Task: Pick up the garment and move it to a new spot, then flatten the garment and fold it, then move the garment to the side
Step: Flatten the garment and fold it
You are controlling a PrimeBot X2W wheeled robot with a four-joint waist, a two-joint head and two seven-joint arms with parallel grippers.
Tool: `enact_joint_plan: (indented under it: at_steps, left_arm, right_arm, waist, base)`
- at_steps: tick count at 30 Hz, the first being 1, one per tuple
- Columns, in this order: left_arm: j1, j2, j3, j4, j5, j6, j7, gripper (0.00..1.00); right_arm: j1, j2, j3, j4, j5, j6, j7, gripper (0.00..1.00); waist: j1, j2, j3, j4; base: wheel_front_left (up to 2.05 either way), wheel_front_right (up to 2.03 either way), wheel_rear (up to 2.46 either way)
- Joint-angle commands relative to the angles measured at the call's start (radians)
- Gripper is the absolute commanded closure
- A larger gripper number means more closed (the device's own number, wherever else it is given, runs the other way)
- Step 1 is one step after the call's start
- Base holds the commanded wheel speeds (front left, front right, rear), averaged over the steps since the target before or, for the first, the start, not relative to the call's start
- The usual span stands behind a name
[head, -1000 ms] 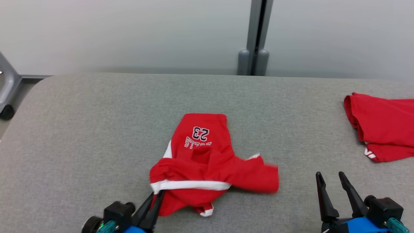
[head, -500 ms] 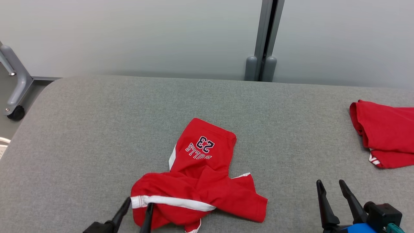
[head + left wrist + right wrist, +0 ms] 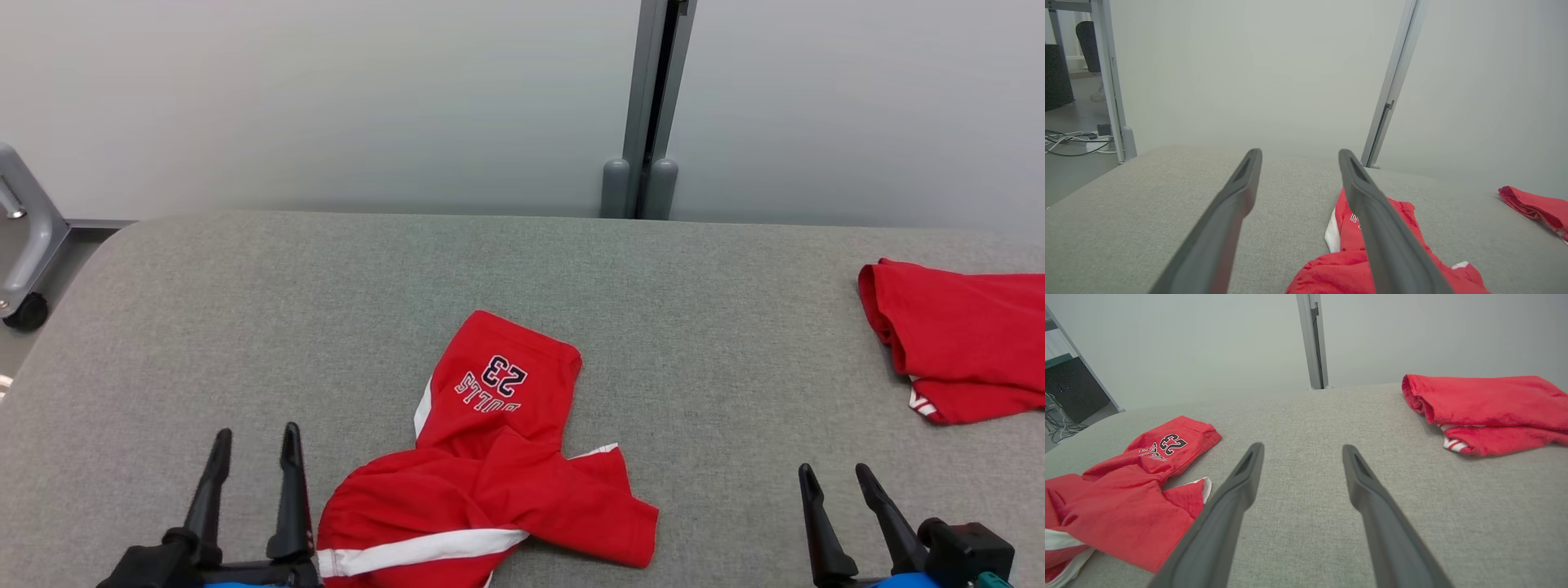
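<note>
- The work surface (image 3: 245, 327) is a wide pad covered in grey woven cloth, with a rounded far-left corner.
- The red garment (image 3: 490, 490) lies crumpled on the near part of this surface, a little left of the middle. One leg, printed "23" over "BULLS", points toward the wall. A white band runs across its near end.
- The left gripper (image 3: 255, 430) hovers low at the near left. Its two dark fingers are spread apart with nothing between them. It sits just beside the garment's white-banded end, and I cannot tell whether the inner finger touches the cloth.
- The right gripper (image 3: 834, 468) is at the near right, well apart from the garment. Its fingers are likewise parted and empty above bare grey cloth.
- A second red piece of clothing (image 3: 955, 343) lies folded at the far right edge of the surface.
- Behind the surface stands a plain pale grey wall (image 3: 326, 98). An upright metal post (image 3: 649, 98) divides it.
- At the far left, a grey frame leg (image 3: 33, 229) ends in a black caster (image 3: 24, 310) on the floor (image 3: 1069, 171).
- In the left wrist view, cables (image 3: 1069, 141) trail across that floor.
- In the right wrist view, a dark cabinet (image 3: 1073, 388) stands beyond the surface's left end.
</note>
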Motion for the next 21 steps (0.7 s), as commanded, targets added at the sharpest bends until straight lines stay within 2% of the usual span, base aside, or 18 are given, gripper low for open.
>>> enact_joint_plan:
  at_steps: [1,4,9,16,21]
  left_arm:
    - [-0.012,-0.017,0.033,0.0,0.012,-0.004,-0.004,0.0]
    - [-0.031,-0.053,0.089,0.013,0.041,-0.02,-0.004,0.0]
    - [-0.053,-0.081,0.142,0.049,0.104,-0.063,-0.003,0.0]
    - [-0.068,-0.091,0.173,0.102,0.164,-0.098,-0.003,0.0]
    - [-0.072,-0.103,0.194,0.122,0.186,-0.116,-0.003,0.0]
  right_arm:
    - [0.011,-0.002,-0.002,-0.002,-0.001,0.0,-0.006,0.0]
    - [0.021,-0.002,-0.006,0.0,0.004,0.0,-0.007,0.0]
    - [0.032,-0.002,-0.007,0.0,0.013,0.0,-0.01,0.0]
    - [0.048,-0.002,0.002,0.008,0.016,0.0,-0.009,0.0]
    - [0.042,-0.001,0.045,0.012,0.013,0.0,0.0,0.0]
  waist:
    - [0.0,0.0,-0.004,-0.006]
    - [0.0,0.0,-0.006,-0.019]
    - [0.0,0.0,-0.004,-0.04]
    - [0.0,0.0,-0.002,-0.054]
    - [0.0,0.0,0.0,-0.053]
  base:
    - [0.0,0.0,0.0]
    - [0.0,0.0,0.0]
    - [0.0,0.0,0.0]
    - [0.0,0.0,0.0]
    - [0.0,0.0,0.0]
